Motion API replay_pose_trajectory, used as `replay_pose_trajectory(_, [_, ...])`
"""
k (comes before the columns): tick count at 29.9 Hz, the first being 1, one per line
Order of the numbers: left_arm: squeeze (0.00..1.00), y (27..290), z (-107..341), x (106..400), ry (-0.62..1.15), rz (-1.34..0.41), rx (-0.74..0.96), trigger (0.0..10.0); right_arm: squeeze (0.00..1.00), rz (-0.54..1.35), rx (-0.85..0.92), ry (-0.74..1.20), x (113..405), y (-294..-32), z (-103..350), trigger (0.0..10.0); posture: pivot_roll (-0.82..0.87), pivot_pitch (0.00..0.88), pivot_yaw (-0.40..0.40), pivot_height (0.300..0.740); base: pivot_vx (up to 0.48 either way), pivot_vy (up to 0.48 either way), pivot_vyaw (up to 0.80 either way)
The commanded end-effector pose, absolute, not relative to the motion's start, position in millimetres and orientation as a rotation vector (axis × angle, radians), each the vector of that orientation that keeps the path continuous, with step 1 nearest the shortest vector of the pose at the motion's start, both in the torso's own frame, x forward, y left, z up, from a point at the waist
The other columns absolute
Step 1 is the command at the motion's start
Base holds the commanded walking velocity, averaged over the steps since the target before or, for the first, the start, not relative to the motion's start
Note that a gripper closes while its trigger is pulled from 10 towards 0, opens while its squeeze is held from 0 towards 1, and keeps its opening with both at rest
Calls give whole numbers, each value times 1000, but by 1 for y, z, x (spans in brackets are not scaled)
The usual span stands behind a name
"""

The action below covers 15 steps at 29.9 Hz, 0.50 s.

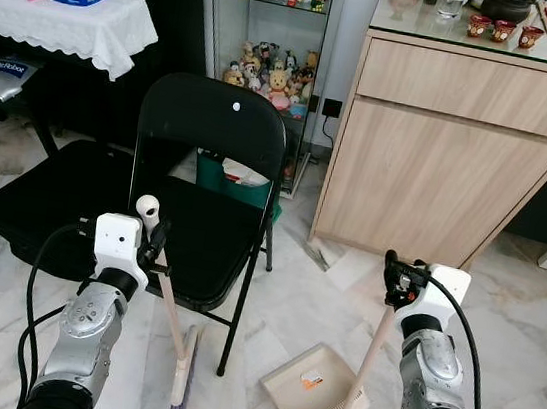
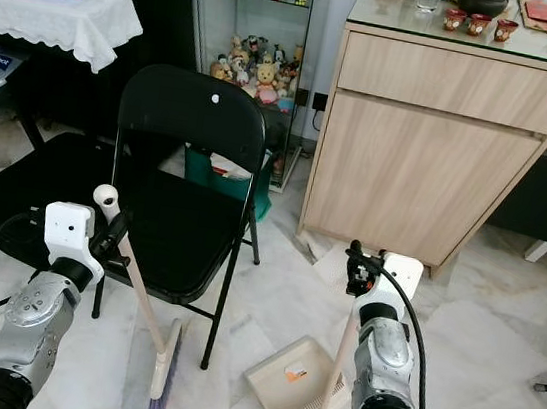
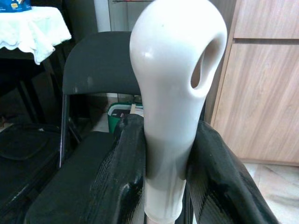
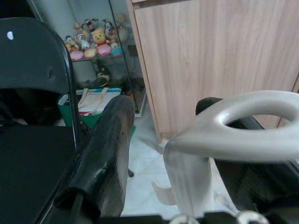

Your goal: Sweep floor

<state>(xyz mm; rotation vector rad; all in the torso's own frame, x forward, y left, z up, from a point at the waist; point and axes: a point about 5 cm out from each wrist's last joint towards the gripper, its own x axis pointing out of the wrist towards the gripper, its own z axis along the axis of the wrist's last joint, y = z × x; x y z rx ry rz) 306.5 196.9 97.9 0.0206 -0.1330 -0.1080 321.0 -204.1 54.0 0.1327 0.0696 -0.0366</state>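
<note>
The left gripper [image 1: 155, 239] is clamped on the top of the broom [image 1: 170, 317], its two black fingers [image 3: 117, 177] pressed against either side of the white looped handle end, and the broom slants down in front of the black folding chair [image 1: 207, 171] so that its purple bristles rest on the marble floor [image 1: 280, 311] just beside the chair's front leg. The right gripper [image 1: 392, 278] is open around the upright handle of the dustpan [image 1: 315, 390]; in the right wrist view one finger [image 4: 105, 149] stands a little apart from the white handle while the other lies behind it. The cream dustpan sits flat on the floor to the right of the chair, near the broom head but apart from it, with a small orange scrap [image 1: 312, 379] lying inside. Behind the chair stands a glass cabinet [image 1: 267, 22] of plush toys, to the chair's right a wooden sideboard [image 1: 452, 147], and to its left a table under a white lace cloth [image 1: 71, 22].
</note>
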Motion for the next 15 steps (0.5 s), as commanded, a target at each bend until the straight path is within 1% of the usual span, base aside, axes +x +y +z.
replay_pose_trajectory(1, [0,196,109,310,-175,-123,38,10000,204,-16,147,67,324,-203,57,10000,39,56,9,740,0,0,0])
replay_pose_trajectory(15, [0,194,109,310,-167,-134,38,10000,204,72,206,87,322,-201,54,10000,38,55,10,740,0,0,0])
